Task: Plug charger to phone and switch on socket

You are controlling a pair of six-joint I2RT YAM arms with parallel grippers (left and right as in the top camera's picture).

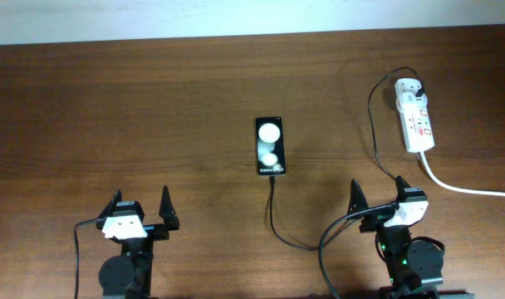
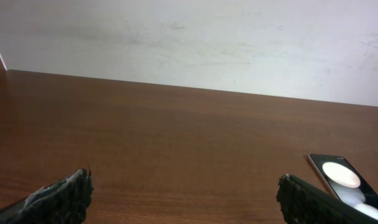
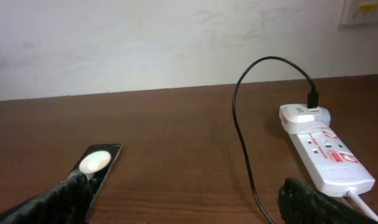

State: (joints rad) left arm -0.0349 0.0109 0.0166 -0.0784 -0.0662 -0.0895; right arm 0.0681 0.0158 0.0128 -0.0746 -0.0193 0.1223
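The phone (image 1: 269, 146) lies flat mid-table, its glossy face showing two white spots. It also shows in the left wrist view (image 2: 344, 179) and the right wrist view (image 3: 97, 163). The charger cable (image 1: 273, 218) meets the phone's near end, loops toward the right arm, then runs up to a black plug (image 1: 421, 86) in the socket (image 1: 416, 118). The socket is a white power strip at the right, also in the right wrist view (image 3: 326, 152). My left gripper (image 1: 142, 210) is open and empty at the near left. My right gripper (image 1: 376, 198) is open and empty, near the cable.
The strip's thick white cord (image 1: 468, 189) runs off the right edge. Thicker black robot cables (image 1: 331, 241) hang by the right arm base. A pale wall (image 2: 189, 37) bounds the table's far edge.
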